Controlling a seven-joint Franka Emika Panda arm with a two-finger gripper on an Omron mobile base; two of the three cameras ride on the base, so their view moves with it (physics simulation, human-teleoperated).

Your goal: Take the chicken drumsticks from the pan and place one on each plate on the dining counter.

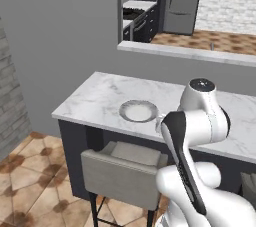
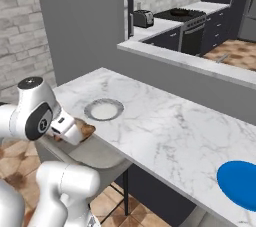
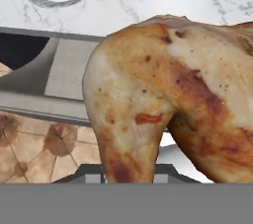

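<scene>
Clearly the fingers [image 2: 80, 132] are clamped on a chicken drumstick [image 3: 168, 94] beside the dining counter [image 2: 165, 131].

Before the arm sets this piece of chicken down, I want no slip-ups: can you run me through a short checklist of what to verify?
1. Drumstick held in the gripper: ok, it hangs in front of the hand camera and shows at the hand in the right base view.
2. White plate bare: ok.
3. Blue plate bare: ok on the part in view; its edge is cut off.
4. Drumstick over the white plate: not ok, it is at the near edge of the counter, above the stool.
5. Finger positions: cannot tell, the meat hides them.
</scene>
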